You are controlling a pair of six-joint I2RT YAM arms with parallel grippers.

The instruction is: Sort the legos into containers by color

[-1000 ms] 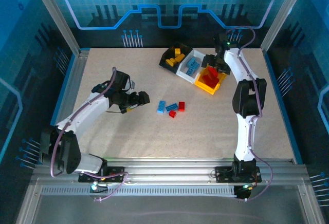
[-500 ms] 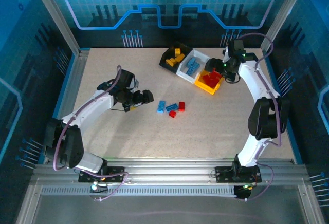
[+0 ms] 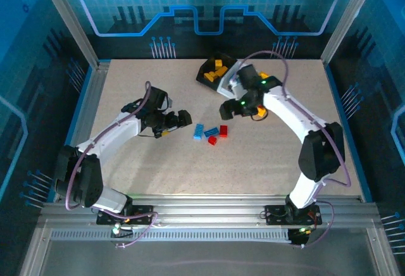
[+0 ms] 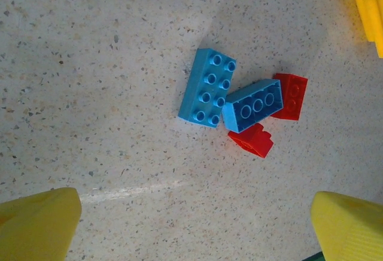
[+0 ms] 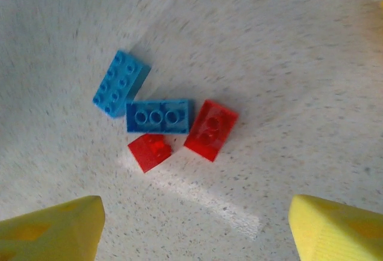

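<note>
In the top view, four loose legos [image 3: 212,133] lie bunched near the middle of the table [image 3: 158,162]. Three touch in a row from 9 to 3 o'clock; the fourth lego [image 3: 212,140] sits at 6 o'clock of the middle one. The left claw [image 3: 183,119] stands at 10 o'clock of the bunch, the right claw [image 3: 226,108] at 1 o'clock. The containers [image 3: 226,84] sit beyond at 12 o'clock, near the table's far edge.
</note>
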